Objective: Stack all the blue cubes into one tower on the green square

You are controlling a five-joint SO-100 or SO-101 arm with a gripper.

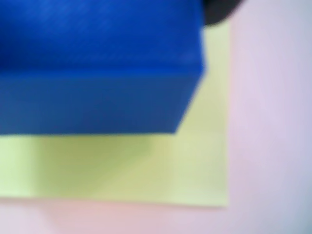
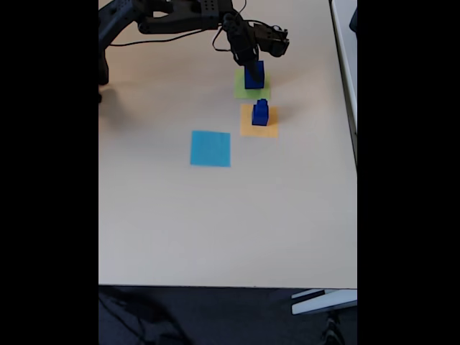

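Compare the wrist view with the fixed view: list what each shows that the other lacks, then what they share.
Wrist view alone: close, blurred detail of the cube's top face and side wall, and the green square's bare corner beside it.

Fixed view alone: the arm, the gripper above the cube, a small blue stack on the orange square, the light blue square, and the table.

Both: a large blue cube sitting on the green square.
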